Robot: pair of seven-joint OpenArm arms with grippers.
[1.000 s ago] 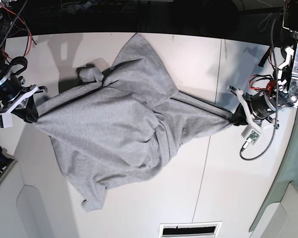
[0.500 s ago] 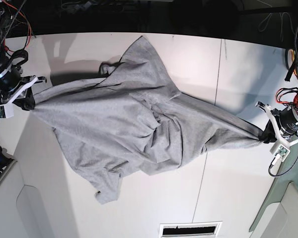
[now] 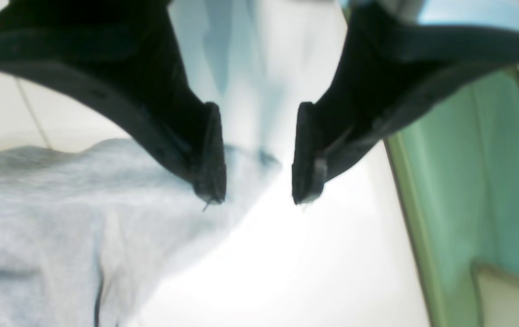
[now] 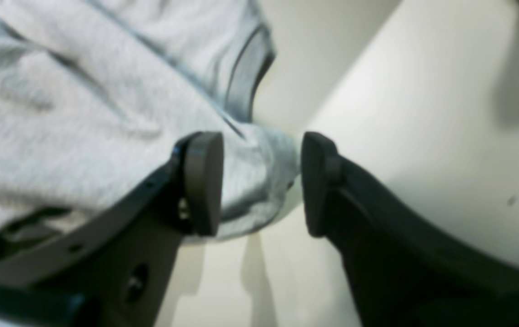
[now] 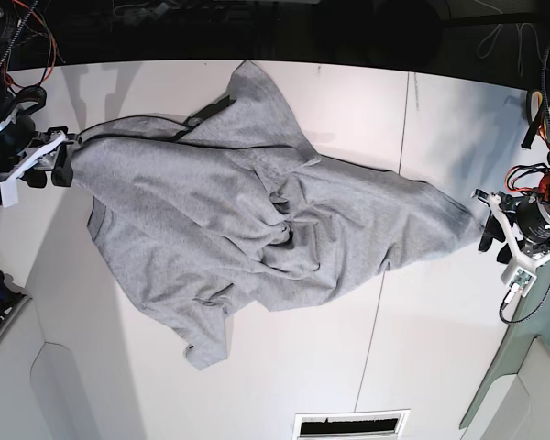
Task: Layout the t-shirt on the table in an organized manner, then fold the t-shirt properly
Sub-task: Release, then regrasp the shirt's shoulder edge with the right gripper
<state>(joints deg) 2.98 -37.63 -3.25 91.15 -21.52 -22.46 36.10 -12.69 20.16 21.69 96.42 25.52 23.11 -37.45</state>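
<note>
The heather-grey t-shirt [image 5: 257, 220] lies crumpled and spread across the white table [image 5: 422, 348], with one sleeve pointing to the near edge. At the shirt's right tip my left gripper [image 5: 491, 229] stands open. In the left wrist view the left gripper [image 3: 256, 196] holds nothing, and the t-shirt [image 3: 59, 218] edge lies just below its jaws. My right gripper [image 5: 62, 158] is open at the shirt's left corner. In the right wrist view a t-shirt [image 4: 82, 113] hem corner sits loose between the spread pads of the right gripper [image 4: 259, 181].
A green-grey cloth [image 3: 477, 181] hangs past the table's right edge [image 5: 541, 367]. A thin dark seam [image 5: 399, 183] crosses the table. A vent slot [image 5: 351, 424] sits at the near edge. Cables [image 5: 536, 174] hang by the left arm.
Both grippers were shut on the shirt and pulled it taut outward. Now both have opened and let go, and the shirt lies slack on the table.
</note>
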